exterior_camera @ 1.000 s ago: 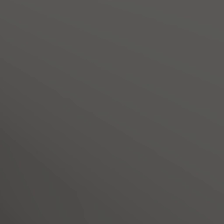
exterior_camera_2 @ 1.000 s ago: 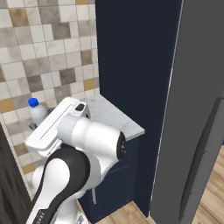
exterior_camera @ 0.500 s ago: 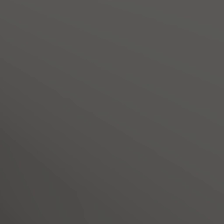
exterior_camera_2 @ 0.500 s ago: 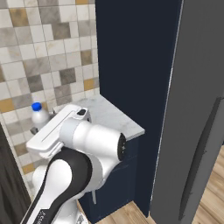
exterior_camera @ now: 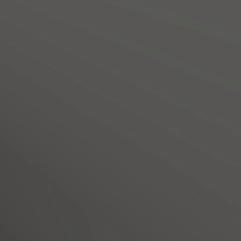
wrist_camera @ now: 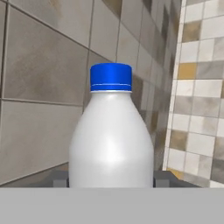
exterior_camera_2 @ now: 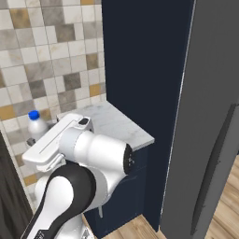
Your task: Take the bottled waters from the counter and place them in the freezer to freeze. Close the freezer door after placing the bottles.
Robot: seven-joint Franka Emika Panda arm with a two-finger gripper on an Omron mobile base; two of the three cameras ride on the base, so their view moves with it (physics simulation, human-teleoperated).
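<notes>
Fig. Bottle pick-up stage, seen from right base cam and hand cam

Freezer (exterior_camera_2: 205, 93): tall dark grey body at right of right base view, long black bar handle on the freezer door (exterior_camera_2: 212, 177). No open compartment visible from here, so door judged shut or nearly so; no bottle seen inside. Left base cam faces a flat dark grey panel, prob. part of the same appliance, can't confirm.

Surface (exterior_camera_2: 123, 126): white veined marble on navy cabinet, wedged betw. tiled wall and freezer. Bare part near the front edge carries nothing.

Arm: white link reaches over the surface toward the tiled corner.

Whitish bottle (wrist_camera: 111, 140): plain, blue cap, upright; also in right base view (exterior_camera_2: 36, 127) just past the arm's far end, by the wall. Sits centred betw. the fingers (wrist_camera: 59, 178), one dark tip touching each flank low on the body. Fingers clenched on the bottle. Whether its base rests on the surface or is lifted: can't tell.

Progress (judgement): early. One bottle gripped, not yet in freezer. Labelled bottle's whereabouts unknown from these views. Left: carry to freezer, open door if shut, place both bottles, close door
</notes>
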